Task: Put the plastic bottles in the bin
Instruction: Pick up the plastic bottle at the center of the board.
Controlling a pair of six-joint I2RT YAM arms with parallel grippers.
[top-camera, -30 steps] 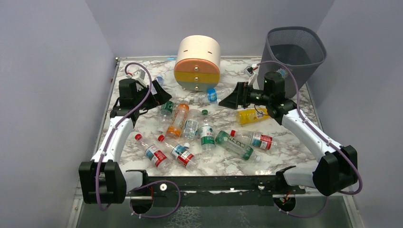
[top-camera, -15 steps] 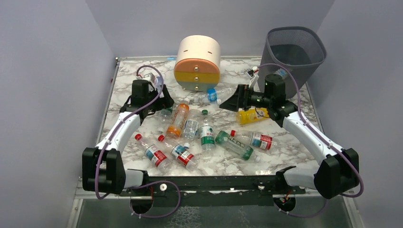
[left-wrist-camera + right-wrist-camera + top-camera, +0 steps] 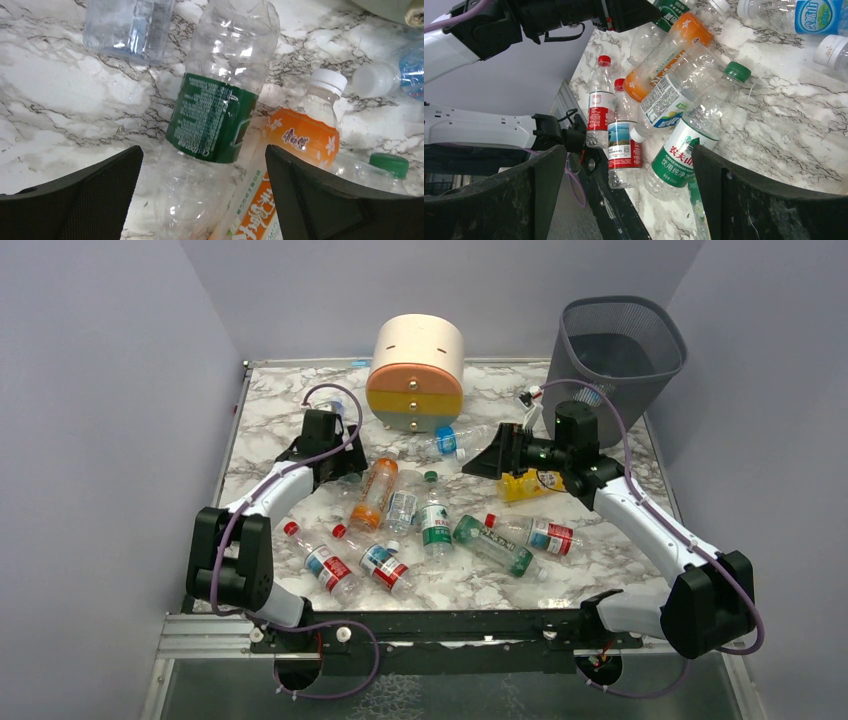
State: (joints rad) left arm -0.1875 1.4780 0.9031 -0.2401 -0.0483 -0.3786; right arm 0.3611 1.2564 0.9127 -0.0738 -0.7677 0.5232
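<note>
Several plastic bottles lie on the marble table. My left gripper [image 3: 342,460] is open and hangs low over a clear bottle with a green label [image 3: 215,117], which lies between its fingers [image 3: 80,195] without touching them. An orange bottle [image 3: 295,145] lies against it on the right. My right gripper [image 3: 478,462] is open and empty, just left of a yellow bottle [image 3: 535,483]. Its wrist view looks across the pile: the orange bottle [image 3: 669,50], a green-labelled one [image 3: 681,155] and two red-labelled ones [image 3: 624,145]. The dark grey mesh bin [image 3: 620,340] stands at the back right.
A round cream, orange and yellow drawer unit [image 3: 415,375] stands at the back centre. A blue-labelled bottle [image 3: 455,438] lies before it. A green bottle [image 3: 495,545] and a red-labelled one [image 3: 535,533] lie in front of the right arm. Grey walls close in both sides.
My left arm has swung right from the table's left edge and come down over the green-labelled clear bottle. My right gripper has dipped slightly towards the yellow bottle.
</note>
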